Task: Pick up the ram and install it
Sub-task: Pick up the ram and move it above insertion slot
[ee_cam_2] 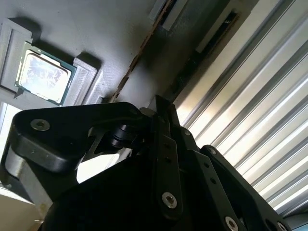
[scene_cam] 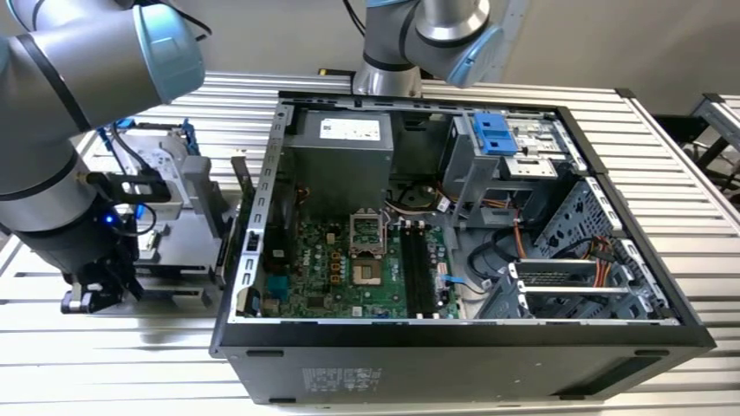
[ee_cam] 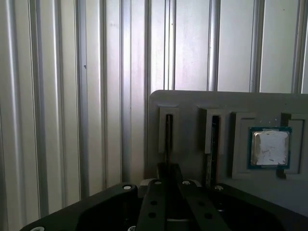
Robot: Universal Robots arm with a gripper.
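The task looks barely begun; the ram [ee_cam: 169, 137] stands on edge in a slot of the grey holder [ee_cam: 192, 101], which sits on the ribbed desk [ee_cam: 57, 96] just outside the open case [scene_cam: 463, 347], on the exterior view's left. The gripper [ee_cam: 168, 175] is low over that holder, lined up with the near end of the ram and at or just above it; whether the jaws are apart or clamped on it I cannot tell. The next slot along is dark, and I cannot say if it holds anything; beyond it lies a square chip [ee_cam: 269, 147] in its own recess. Inside the case, the long slots [scene_cam: 418, 260] on the board [scene_cam: 335, 260] look unfilled. By my reading the lift, the carry across to the case and the seating are all left to do.
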